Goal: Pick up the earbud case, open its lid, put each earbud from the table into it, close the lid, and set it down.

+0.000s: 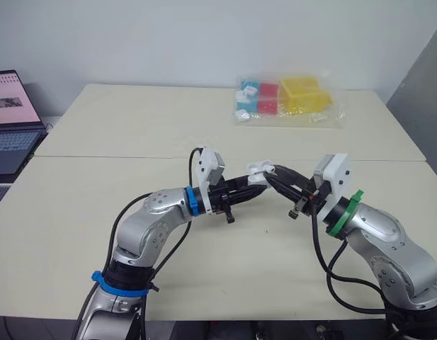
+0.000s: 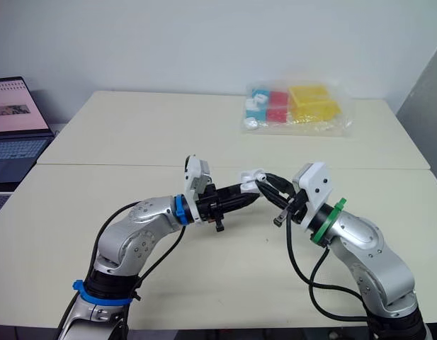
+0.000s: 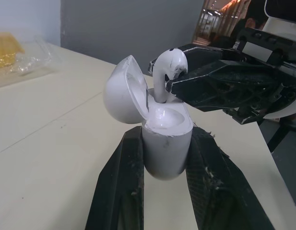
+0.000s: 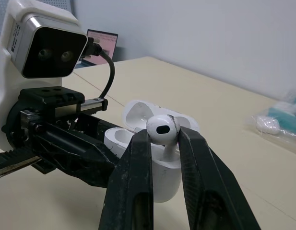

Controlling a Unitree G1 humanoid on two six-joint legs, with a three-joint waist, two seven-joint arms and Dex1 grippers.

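- Right now the step in hand looks like seating an earbud: the case is up off the table (image 1: pixel 133 127), the lid is open, and an earbud is going in.
- The left gripper (image 3: pixel 166 139) has its two black fingers closed against the sides of the white earbud case (image 4: pixel 163 179), holding it upright in the air over the near half of the table, between the two arms.
- The lid (image 3: pixel 121 91) is swung back on its hinge and stands open to one side of the case mouth.
- The right gripper (image 4: pixel 163 139) has its fingers pinched narrowly on the rounded head of the earbud (image 3: pixel 168 64). The stem points down and its tip is already inside the case opening.
- I judge the earbud only partly seated, since the head is well above the rim.
- The next move calls for a short, straight push down along the stem's line, then a release. Any tilt could jam the stem against the well's wall or twist the case in the left fingers.
- The other well looks empty.
- A clear bag of coloured pieces (image 1: pixel 289 99) lies at the table's far edge, well apart from the work.
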